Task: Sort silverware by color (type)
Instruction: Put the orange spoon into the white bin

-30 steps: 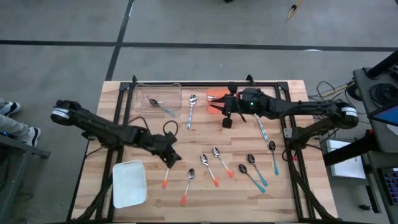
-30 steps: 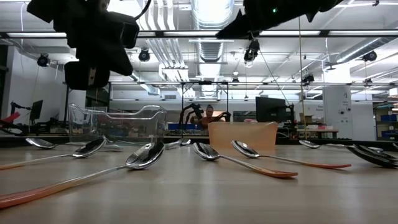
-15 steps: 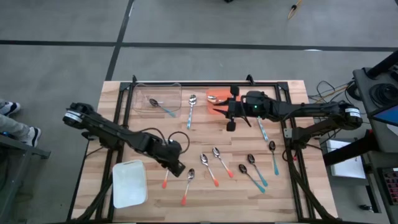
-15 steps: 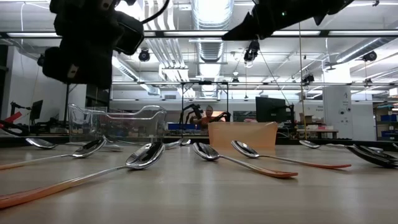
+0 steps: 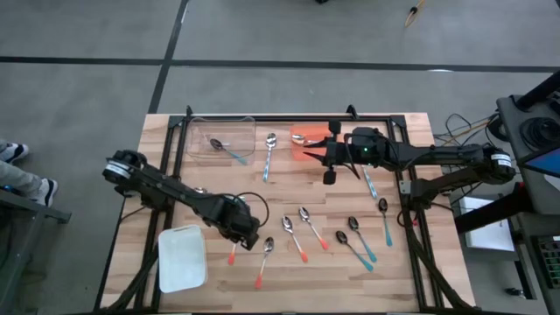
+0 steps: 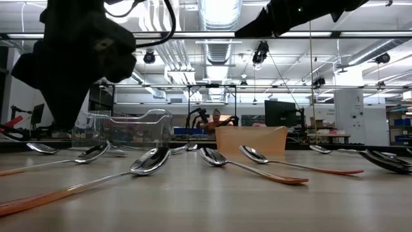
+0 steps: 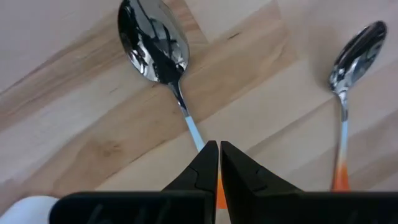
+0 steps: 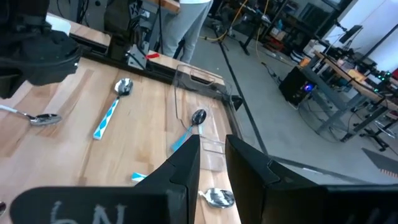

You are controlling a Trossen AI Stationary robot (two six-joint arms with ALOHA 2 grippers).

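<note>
Left tool [image 7: 218, 163] closed, empty, low over an orange-handled spoon [image 7: 155, 56] on the surface [image 5: 289, 192]. Right tool [image 8: 213, 165] part open, empty, above the orange bin [image 5: 305, 140].

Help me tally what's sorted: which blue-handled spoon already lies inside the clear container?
The spoon in the clear container at the table's far left. The other blue-handled spoons lie on bare wood, one just beside that container.
</note>
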